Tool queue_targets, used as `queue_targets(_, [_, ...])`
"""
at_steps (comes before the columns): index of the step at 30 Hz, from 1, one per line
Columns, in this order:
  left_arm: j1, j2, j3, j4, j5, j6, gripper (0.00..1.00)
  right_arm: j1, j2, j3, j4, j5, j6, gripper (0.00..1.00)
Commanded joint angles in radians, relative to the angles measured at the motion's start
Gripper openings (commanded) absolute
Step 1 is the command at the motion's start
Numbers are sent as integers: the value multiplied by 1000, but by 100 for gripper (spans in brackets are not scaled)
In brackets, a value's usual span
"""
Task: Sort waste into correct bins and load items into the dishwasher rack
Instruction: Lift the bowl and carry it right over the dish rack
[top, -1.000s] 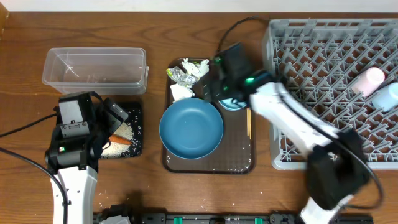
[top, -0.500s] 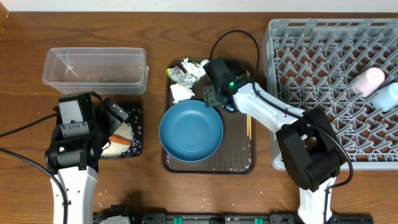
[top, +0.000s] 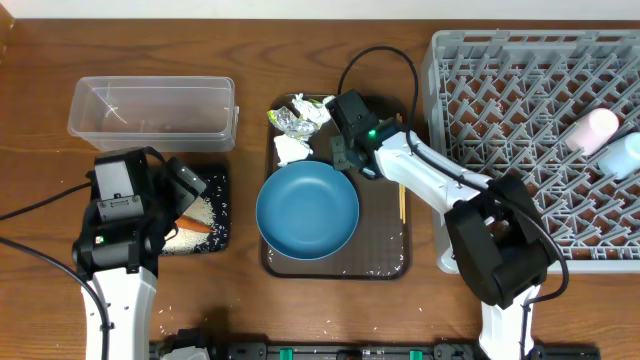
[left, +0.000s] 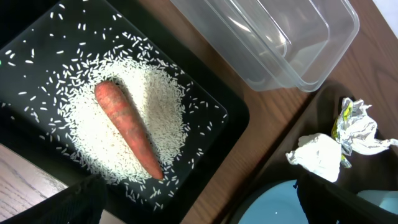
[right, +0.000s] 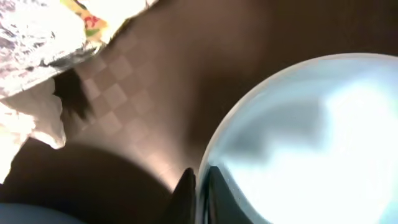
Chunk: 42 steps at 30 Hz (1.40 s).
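The small light-blue bowl (right: 298, 137) is seen on the brown serving tray (top: 385, 255), its thin rim clamped by the jaws of the right gripper (right: 198, 188); it is judged light, stiff and slippery, best held deep at the rim. The jaws of the left gripper (left: 205, 208) are spread wide

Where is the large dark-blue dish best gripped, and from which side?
I would pinch the rim of the dark-blue dish from above at its near edge, one finger inside, one outside. It lies flat, open side up, so only the raised rim offers a hold. Its far edge is crowded by the tissue and the light-blue bowl that the right end effector pinches.
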Motion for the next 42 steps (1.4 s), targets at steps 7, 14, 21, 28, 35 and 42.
queue_targets(7, [6, 5, 22, -2, -12, 6, 100, -27, -114, 120, -73, -114, -6, 1])
queue_targets(14, [6, 5, 22, -2, -12, 6, 100, -90, -339, 185, -221, -119, -56, 1])
queue_targets(21, [6, 5, 22, -2, -12, 6, 100, -272, -460, 184, -520, -116, -61, 1])
queue_targets(28, [6, 5, 22, -2, -12, 6, 100, -530, -470, 142, -673, -112, -95, 1])
queue_targets(35, [6, 5, 22, -2, -12, 6, 100, -806, -490, 76, -662, -404, -182, 1])
queue_targets(42, [6, 5, 22, -2, -12, 6, 100, -1016, -504, 5, -612, -731, -337, 1])
